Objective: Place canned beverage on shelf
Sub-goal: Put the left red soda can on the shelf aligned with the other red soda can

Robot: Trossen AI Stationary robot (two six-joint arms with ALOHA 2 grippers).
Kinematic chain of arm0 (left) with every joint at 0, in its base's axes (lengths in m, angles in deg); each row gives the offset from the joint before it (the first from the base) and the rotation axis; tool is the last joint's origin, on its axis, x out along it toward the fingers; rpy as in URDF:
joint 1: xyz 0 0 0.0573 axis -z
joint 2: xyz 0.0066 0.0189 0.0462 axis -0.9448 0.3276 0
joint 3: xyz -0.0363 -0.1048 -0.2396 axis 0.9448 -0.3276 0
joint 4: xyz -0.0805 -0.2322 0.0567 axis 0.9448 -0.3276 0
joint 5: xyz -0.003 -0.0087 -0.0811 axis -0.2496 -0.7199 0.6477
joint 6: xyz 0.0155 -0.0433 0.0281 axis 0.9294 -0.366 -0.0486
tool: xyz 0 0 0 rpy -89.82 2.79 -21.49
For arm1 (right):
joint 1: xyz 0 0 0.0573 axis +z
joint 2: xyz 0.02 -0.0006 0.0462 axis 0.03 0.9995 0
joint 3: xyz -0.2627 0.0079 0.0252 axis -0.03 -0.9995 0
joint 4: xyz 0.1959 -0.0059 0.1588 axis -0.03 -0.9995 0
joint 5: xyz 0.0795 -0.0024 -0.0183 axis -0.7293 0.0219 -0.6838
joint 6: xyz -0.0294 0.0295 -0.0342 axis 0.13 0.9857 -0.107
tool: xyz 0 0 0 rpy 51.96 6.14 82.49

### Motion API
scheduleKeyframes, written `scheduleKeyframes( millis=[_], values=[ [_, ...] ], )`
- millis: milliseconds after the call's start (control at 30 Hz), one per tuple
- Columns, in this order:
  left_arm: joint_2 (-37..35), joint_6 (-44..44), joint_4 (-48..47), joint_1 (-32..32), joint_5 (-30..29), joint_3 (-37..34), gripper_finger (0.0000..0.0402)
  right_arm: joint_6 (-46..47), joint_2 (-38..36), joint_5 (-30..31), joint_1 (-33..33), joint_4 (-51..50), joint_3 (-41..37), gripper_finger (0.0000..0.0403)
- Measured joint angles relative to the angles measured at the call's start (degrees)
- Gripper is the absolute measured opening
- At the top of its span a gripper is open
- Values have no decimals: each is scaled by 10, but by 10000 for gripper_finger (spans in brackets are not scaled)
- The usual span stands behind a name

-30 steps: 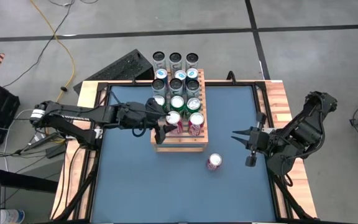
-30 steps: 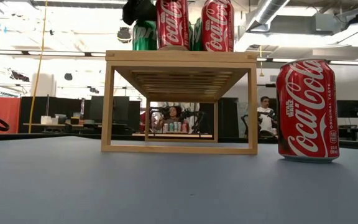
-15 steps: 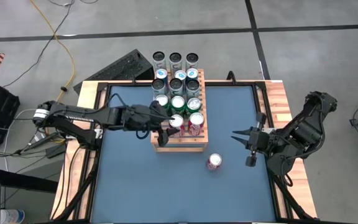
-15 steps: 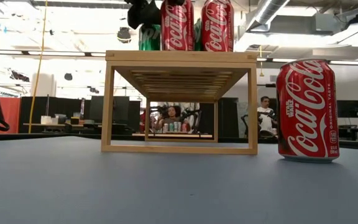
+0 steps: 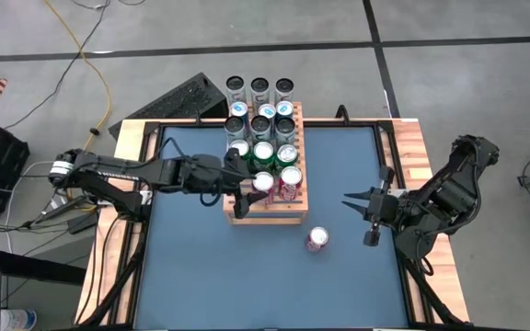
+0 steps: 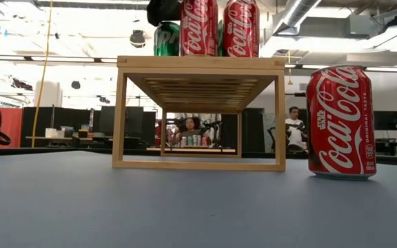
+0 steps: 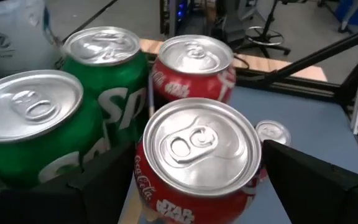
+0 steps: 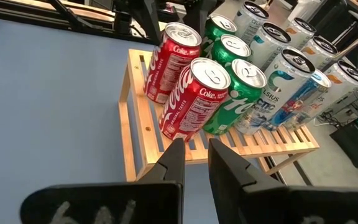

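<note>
The slatted wooden shelf (image 5: 265,213) (image 6: 198,63) stands at the middle of the blue table and carries several cans. In its near row are two red cola cans. My left gripper (image 5: 249,184) (image 7: 194,180) reaches in level from the table's left and is open. Its fingers stand on either side of the left red can (image 5: 263,182) (image 7: 197,149) (image 8: 173,62), which rests upright on the slats. Another red can (image 5: 316,239) (image 6: 340,122) stands on the table in front of the shelf. My right gripper (image 5: 346,199) (image 8: 195,149) hovers to the shelf's right, empty and all but shut.
Green cans (image 5: 263,152) and pale blue-and-white cans (image 5: 261,124) fill the shelf behind the red row, with three dark-topped cans (image 5: 259,87) at its far end. Bare blue table (image 5: 210,276) lies toward the near edge. People sit in the room behind (image 6: 293,117).
The left red can has shifted a little toward the table's right and near edge on the shelf top, closer to the other red can, and stays upright. My left gripper has followed it slightly.
</note>
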Motion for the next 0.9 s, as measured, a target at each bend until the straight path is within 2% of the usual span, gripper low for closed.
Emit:
scheduleKeyframes(
  millis=[167,400,533,667,767,900],
  values=[
    [-3,3,11,0,-4,0,335,0,0,-1,0,0,0,63],
    [-22,34,20,0,-66,1,336,1,0,-2,0,2,-4,63],
    [-30,22,34,8,-67,1,336,6,1,-5,0,-3,-6,63],
    [-44,45,38,33,-73,2,336,6,1,-10,0,-2,-6,63],
    [-52,45,33,59,-102,5,334,6,1,-9,0,-2,-6,63],
    [-61,19,-41,109,-144,8,315,6,1,-12,0,-2,-6,63]
  ],
)
